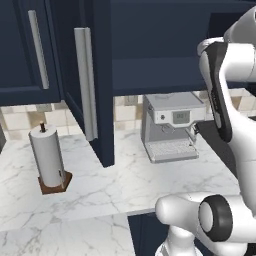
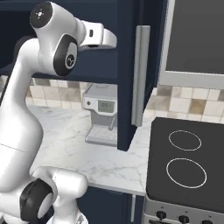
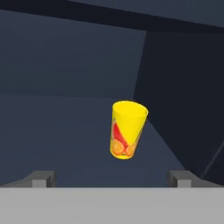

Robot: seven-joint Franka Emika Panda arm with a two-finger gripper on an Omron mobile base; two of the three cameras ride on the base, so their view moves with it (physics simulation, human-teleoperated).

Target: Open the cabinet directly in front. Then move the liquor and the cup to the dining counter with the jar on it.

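Gripper (image 3: 112, 177): jaws wide apart, holding nothing; in the hand view the two tips rise at the lower left and lower right, with the cup between them and farther in.
Paper towel (image 1: 49, 161): stands on the marble worktop (image 1: 125, 185) at the left, under the cabinet, well apart from the work.
Cabinet (image 1: 95, 100): both doors swung open toward the robot; the arm reaches up into the interior between them.
Cup (image 3: 127, 129): yellow tumbler, upright but leaning a little in the hand view, alone on the dark shelf near the right inner wall; not touched.
Coffee machine (image 1: 172, 127): on the worktop below the open cabinet, under the arm.
Stove (image 2: 188, 162): at the right, clear of the reach.
Step in hand: judged to be the approach to grasp the cup.
How to do it well: keep the jaws wide, drive straight in until the tips pass either side of the cup, centre on its mid-height, then close gently; watch the right wall, which leaves little room for that finger.
Risk: a tip nudging the cup could tip it.
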